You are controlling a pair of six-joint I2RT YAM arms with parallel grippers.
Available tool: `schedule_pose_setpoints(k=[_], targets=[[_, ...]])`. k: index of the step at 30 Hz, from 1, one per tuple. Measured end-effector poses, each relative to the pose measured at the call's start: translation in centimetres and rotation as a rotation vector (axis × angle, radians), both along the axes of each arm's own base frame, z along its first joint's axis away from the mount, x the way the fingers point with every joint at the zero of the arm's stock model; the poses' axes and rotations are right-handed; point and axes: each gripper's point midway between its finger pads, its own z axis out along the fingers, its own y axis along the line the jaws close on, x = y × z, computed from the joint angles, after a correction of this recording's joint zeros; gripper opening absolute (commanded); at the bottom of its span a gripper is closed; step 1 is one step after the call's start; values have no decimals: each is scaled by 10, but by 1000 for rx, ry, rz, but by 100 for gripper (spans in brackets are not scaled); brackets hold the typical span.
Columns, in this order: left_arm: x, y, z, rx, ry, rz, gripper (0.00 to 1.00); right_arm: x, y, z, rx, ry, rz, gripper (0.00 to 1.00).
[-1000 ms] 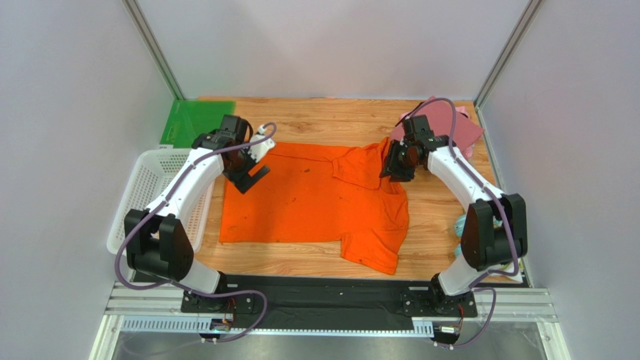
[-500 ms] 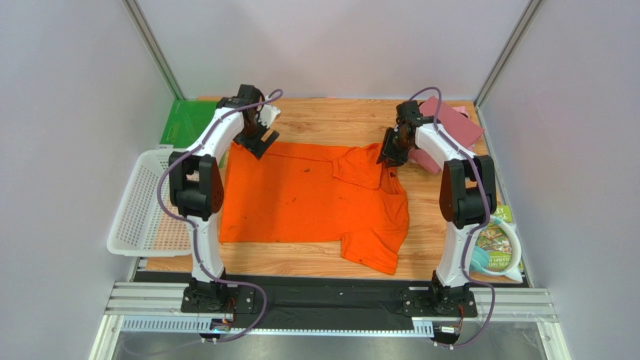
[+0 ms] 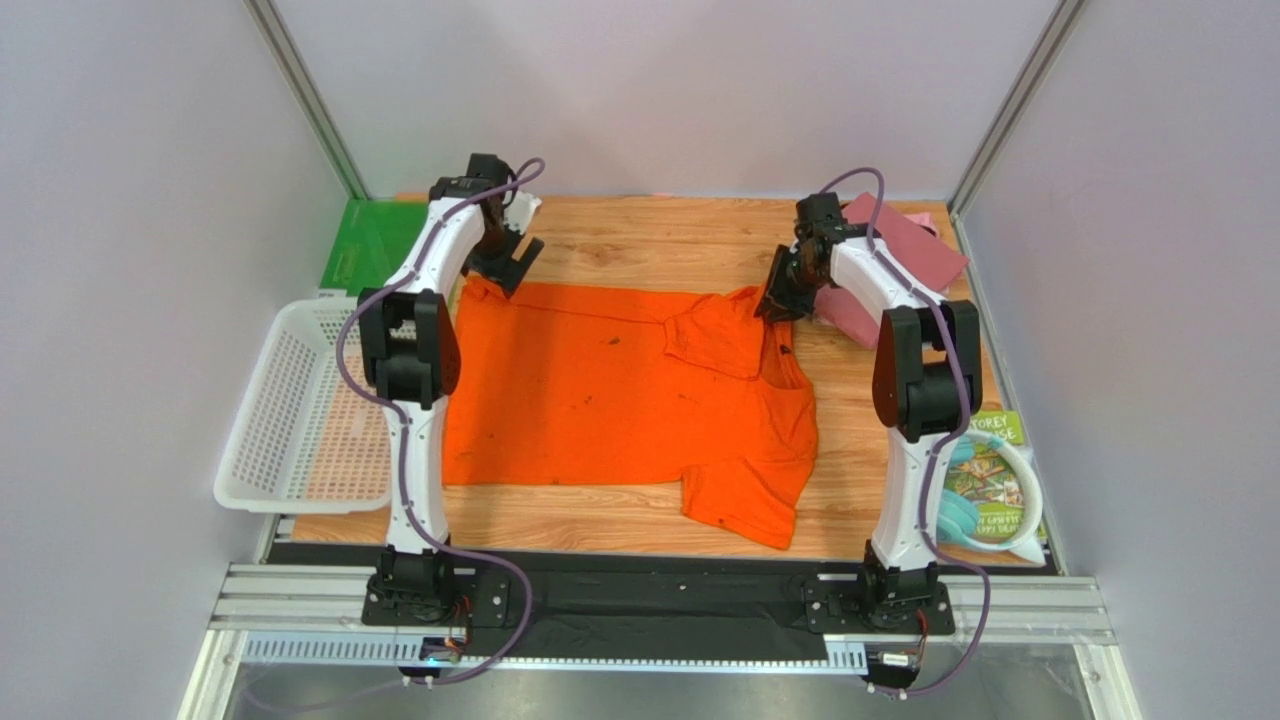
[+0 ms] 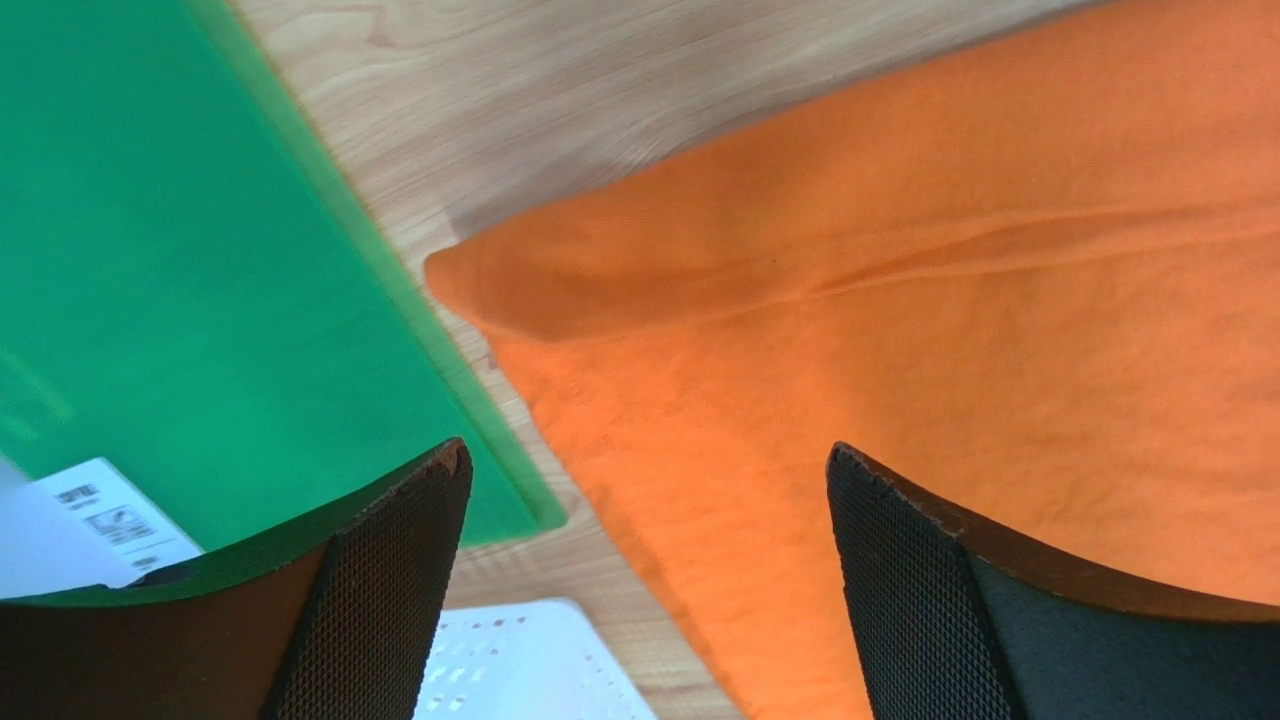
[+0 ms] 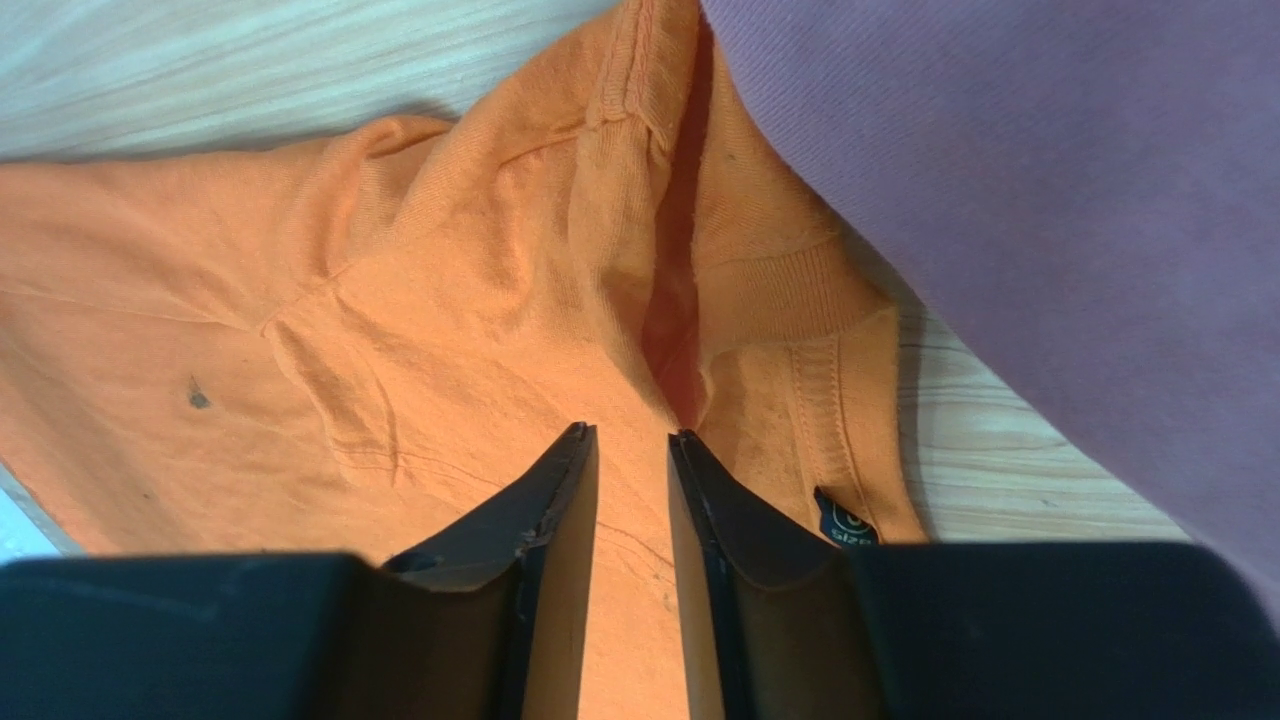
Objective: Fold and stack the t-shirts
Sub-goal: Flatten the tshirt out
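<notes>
Two shirts are done: maroon shirt (image 3: pixel 906 248) sits folded on the pink shirt (image 3: pixel 842 318), stacked just right of the orange shirt (image 3: pixel 601 398) at its far corner. The orange shirt lies mostly flat and unfolded, with its right side bunched over at the collar and one sleeve sticking out at its near right.

Left gripper (image 4: pixel 646 465) hangs over its far left corner, jaws spread wide with nothing in them. The sheet (image 4: pixel 181 270) is just left of that corner.

Right gripper (image 5: pixel 631 443) is down at its collar, jaws nearly together with cloth showing in the slit. Pinched or not, can't tell.

Left to do: every fold on the orange shirt, then onto the stack.
</notes>
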Motion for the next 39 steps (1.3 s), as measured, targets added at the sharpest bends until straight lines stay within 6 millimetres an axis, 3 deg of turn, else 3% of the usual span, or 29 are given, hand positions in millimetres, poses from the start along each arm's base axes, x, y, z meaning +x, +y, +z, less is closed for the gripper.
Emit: schedule_pose_setpoints(k=[8,19,26,33,39], targets=[[3,5,-28,7,58,36,89,-1,3,-12,12,26,3,24],[28,26,-21,36,-15,92,87,3,6,-14,28,16,10,18],[29,34,-30,52,-3,109,73,4,8,-17,39,16,13,1],[25,31,-49,39,37,102,59,5,8,-16,41,12,14,0],[25,30,-50,29,38,99,59,5,8,-16,41,12,14,0]])
